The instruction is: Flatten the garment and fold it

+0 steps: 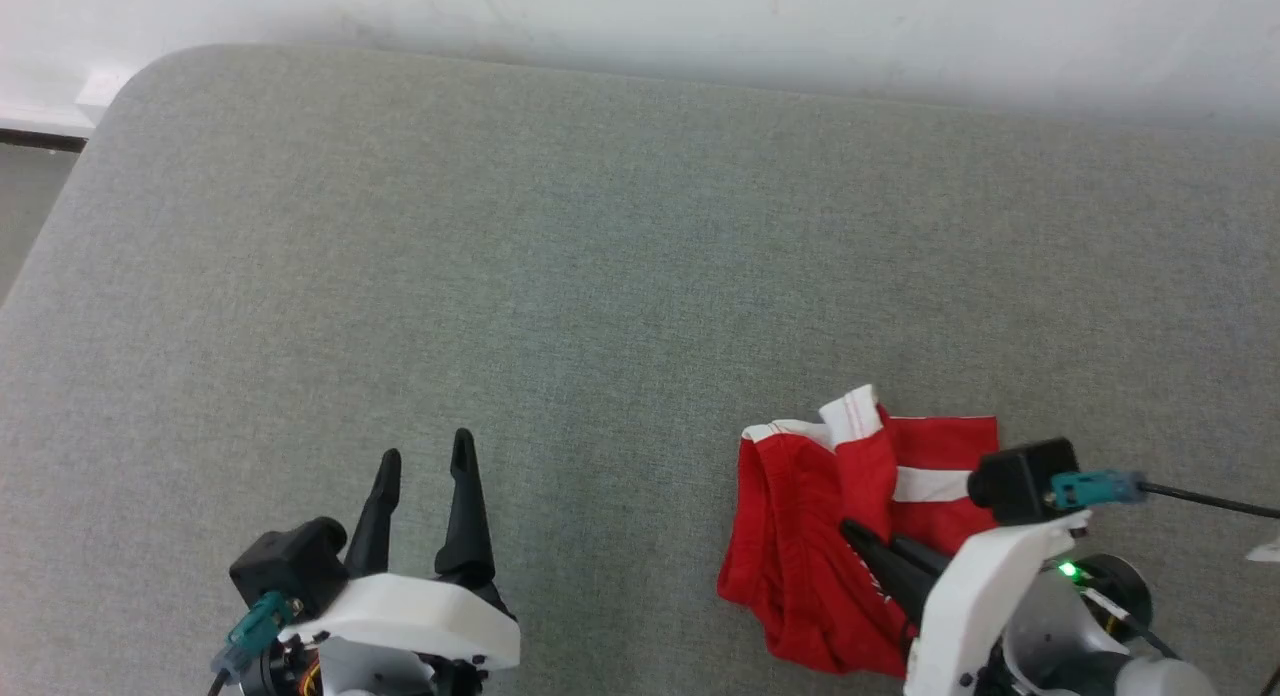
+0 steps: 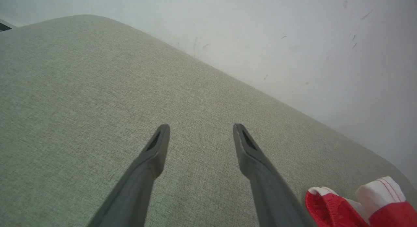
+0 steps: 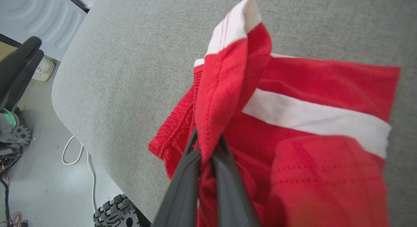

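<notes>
Grey fabric-topped counter [image 1: 560,236] spans the head view, with a pale wall [image 1: 700,16] along the top edge

The garment [image 1: 800,536] sits at the lower right of the head view. It is a pair of red shorts, bunched in a crumpled heap, not flat. A white stripe crosses the red panel on the heap's right side. A white-trimmed corner pokes up at the heap's top edge. A bit of white print shows beside the right claw's fingers

Right claw [image 1: 872,538] enters from the lower right corner of the head view, its dark fingers lying over the heap and pointing up-left. In the right wrist view the two fingers stand nearly together, pinching a fold of red cloth. That fold rises from between them toward the top of the frame and ends in the white trim. The gathered waistband shows at the left of the fold, and the white stripe runs to the right

Left claw [image 1: 426,448] is at the lower left of the head view, fingers spread wide with nothing between them, over bare counter and well apart from the garment. In the left wrist view a red and white edge of the shorts shows in the lower right corner

In the right wrist view, grey floor [image 3: 42,174] shows at lower left past the counter's rounded corner, with a white cable [image 3: 76,152] lying on it
</notes>
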